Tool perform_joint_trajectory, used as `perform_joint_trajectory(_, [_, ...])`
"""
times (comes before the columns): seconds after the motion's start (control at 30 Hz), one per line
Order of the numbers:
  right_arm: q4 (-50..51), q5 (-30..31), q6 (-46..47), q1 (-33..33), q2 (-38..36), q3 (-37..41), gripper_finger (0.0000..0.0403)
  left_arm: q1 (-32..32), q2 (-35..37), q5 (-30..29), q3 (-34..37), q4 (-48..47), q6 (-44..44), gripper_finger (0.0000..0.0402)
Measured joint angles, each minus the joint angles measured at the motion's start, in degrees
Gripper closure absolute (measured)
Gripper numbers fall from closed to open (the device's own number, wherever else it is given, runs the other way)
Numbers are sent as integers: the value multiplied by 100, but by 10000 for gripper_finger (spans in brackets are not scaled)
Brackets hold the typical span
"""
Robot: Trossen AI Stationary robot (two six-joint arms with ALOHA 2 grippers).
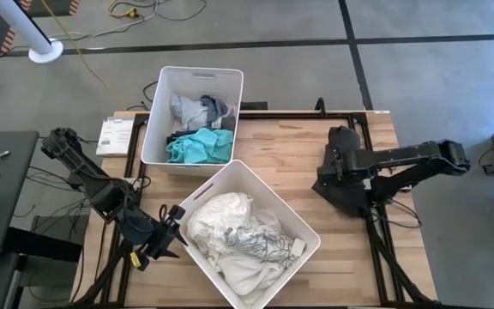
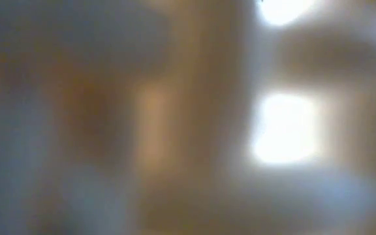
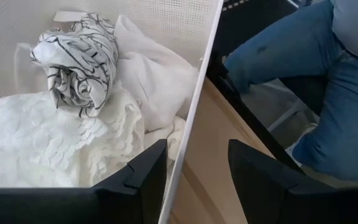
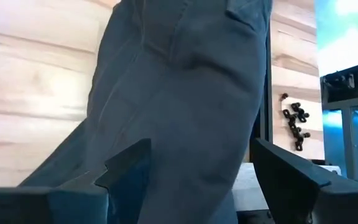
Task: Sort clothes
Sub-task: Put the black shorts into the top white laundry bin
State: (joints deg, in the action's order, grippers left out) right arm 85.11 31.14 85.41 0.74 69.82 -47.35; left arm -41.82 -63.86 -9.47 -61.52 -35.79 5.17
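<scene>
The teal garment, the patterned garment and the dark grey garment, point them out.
teal garment [image 1: 197, 147], high view, its crumpled middle.
patterned garment [image 3: 82, 59], left wrist view, its striped bundle.
dark grey garment [image 4: 191, 87], right wrist view, its middle.

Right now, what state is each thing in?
Left gripper: open, straddling the near bin's rim.
Right gripper: open, around a dark garment on the table.
Near bin: holds white clothes.
Far bin: holds teal and grey clothes.

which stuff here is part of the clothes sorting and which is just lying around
Belongs to the job:
white clothes
teal garment
grey garment
dark grey garment between the right claw's fingers
two white bins

Lying about:
booklet
floor cables
</scene>
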Motion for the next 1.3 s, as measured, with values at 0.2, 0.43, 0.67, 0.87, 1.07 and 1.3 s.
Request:
perform_joint_trajectory(0.2, [-179,2,-648,713,143,0,112,-16,0,1,0,-27,4,236])
perform_joint_trajectory(0.43, [-1121,-234,-1859,1756,463,0,112,-114,0,2,0,-26,-2,236])
perform_joint_trajectory(0.67, [-2285,-768,-3107,2658,1169,-2,112,-228,0,4,0,-25,32,236])
perform_joint_trajectory(0.87, [-3027,-1104,-3723,2985,2068,-14,112,-325,0,2,0,-25,79,236])
perform_joint_trajectory(1.07, [-3310,-1180,-4114,3028,2931,-83,123,-328,0,2,0,-28,80,236])
perform_joint_trajectory(1.3, [-3133,-1131,-4355,2731,2791,-188,254,-328,0,-12,0,-28,97,236])
